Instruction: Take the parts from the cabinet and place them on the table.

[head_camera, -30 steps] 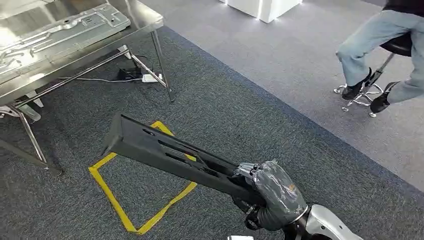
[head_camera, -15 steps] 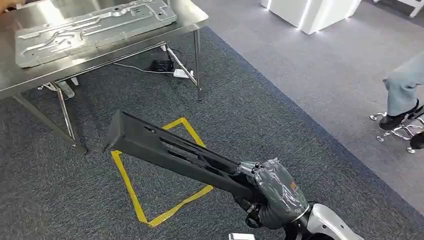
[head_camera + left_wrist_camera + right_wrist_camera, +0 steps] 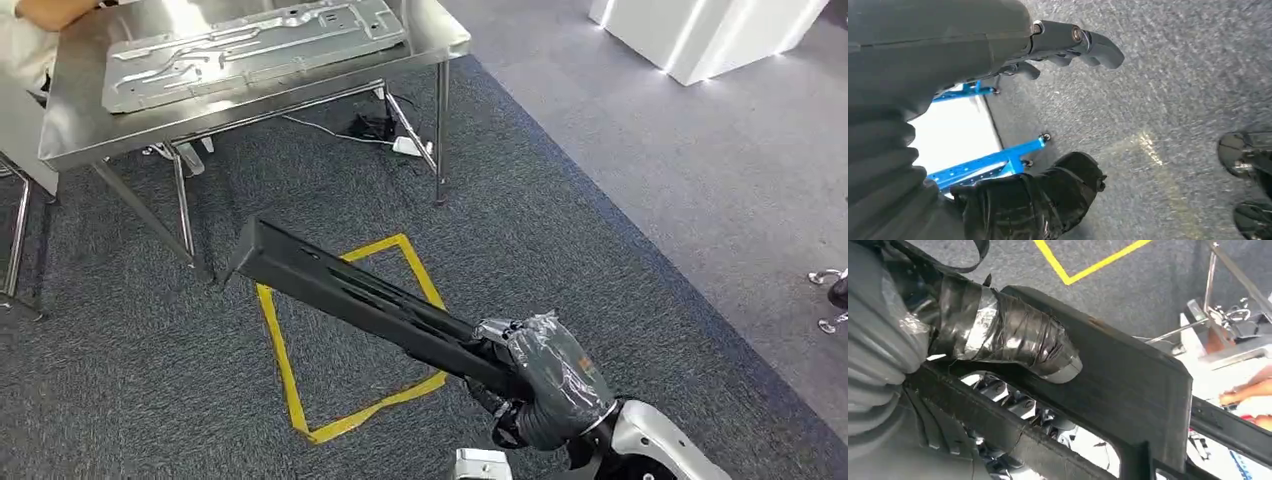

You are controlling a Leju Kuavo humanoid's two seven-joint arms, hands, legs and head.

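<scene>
Carried part (image 3: 370, 300) gripped in right hand (image 3: 545, 385) — left hand (image 3: 1068, 45) empty, spread. Counter (image 3: 250, 110) well ahead of hand — next, probably approach, set down.

Head view looks down; wrist views close, sharing carpet (image 3: 620, 200)

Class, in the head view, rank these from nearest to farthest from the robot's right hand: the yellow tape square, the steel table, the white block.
1. Yellow tape square, on the carpet left of the right hand.
2. Steel table, upper left.
3. White block, top right corner.
</scene>
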